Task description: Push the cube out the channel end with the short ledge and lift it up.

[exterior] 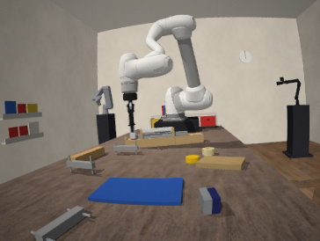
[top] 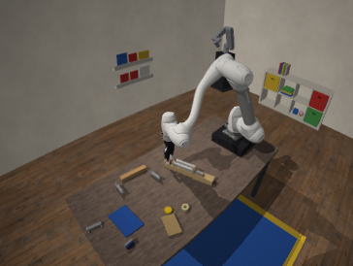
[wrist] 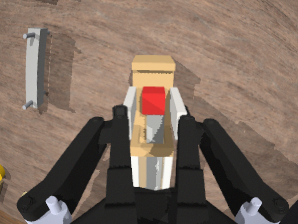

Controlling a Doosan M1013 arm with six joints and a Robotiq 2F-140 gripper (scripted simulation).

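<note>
The red cube [wrist: 153, 100] sits on the short ledge [wrist: 145, 80] outside the channel's covered part, short of the raised lip [wrist: 153, 64]. A grey bar [wrist: 155, 129] reaches out of the channel [top: 201, 179] [exterior: 189, 140] [wrist: 140, 149] behind the cube, its end close against or touching it. My gripper [top: 169, 159] [exterior: 132, 135] [wrist: 153, 98] points down at this ledge end, fingers part open. One pale pad stands on each side of the cube, with a visible gap on both sides in the wrist view. In the top and exterior views the pads mostly hide the cube.
A grey pegged bar [top: 155, 176] [exterior: 126, 148] [wrist: 35, 67] lies beside the ledge end. Nearby are a wooden bar [top: 133, 174] [exterior: 88, 154] and another grey piece [top: 119, 188] [exterior: 81, 164]. A blue mat [top: 126, 220] [exterior: 138, 191] and a wooden block [top: 172, 224] [exterior: 221, 163] lie farther off.
</note>
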